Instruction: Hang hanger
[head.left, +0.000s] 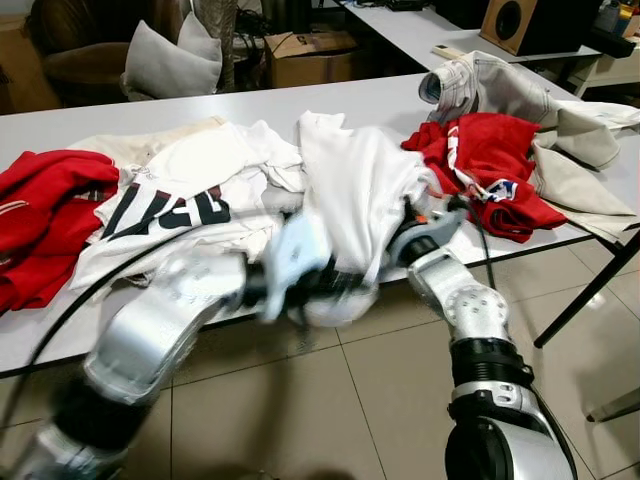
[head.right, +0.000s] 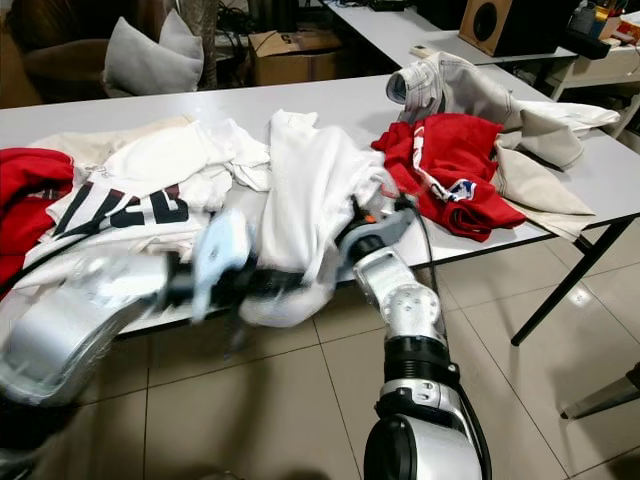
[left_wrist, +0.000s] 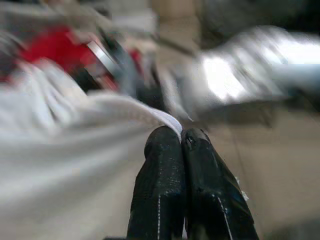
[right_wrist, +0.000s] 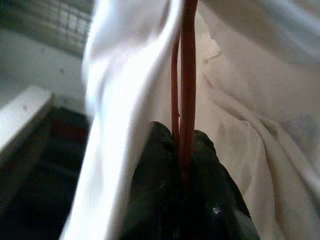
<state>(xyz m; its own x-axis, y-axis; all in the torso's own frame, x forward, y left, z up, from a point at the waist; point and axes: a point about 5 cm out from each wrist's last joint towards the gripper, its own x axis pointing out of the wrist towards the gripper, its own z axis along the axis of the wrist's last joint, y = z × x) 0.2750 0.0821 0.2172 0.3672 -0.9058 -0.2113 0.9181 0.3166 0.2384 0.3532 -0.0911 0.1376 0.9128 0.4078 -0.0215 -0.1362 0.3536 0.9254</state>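
A white shirt (head.left: 350, 190) lies over the front edge of the white table (head.left: 330, 100), its hem drooping off. In the left wrist view my left gripper (left_wrist: 181, 134) is shut on the shirt's ribbed hem (left_wrist: 167, 118). In the eye view that arm is blurred, with the gripper (head.left: 335, 288) at the hanging hem just below the table edge. My right gripper (right_wrist: 181, 137) is shut on a thin red hanger (right_wrist: 186, 75) that runs up inside the white cloth. From the head the right wrist (head.left: 428, 232) ends at the shirt's right side, and its fingers are hidden by cloth.
Other clothes cover the table: a red garment (head.left: 45, 215) at left, a white printed shirt (head.left: 170, 205), a red jersey (head.left: 490, 165) and a beige garment (head.left: 545, 110) at right. A black table leg (head.left: 585, 295) slants down at right. Tiled floor (head.left: 300, 400) lies in front.
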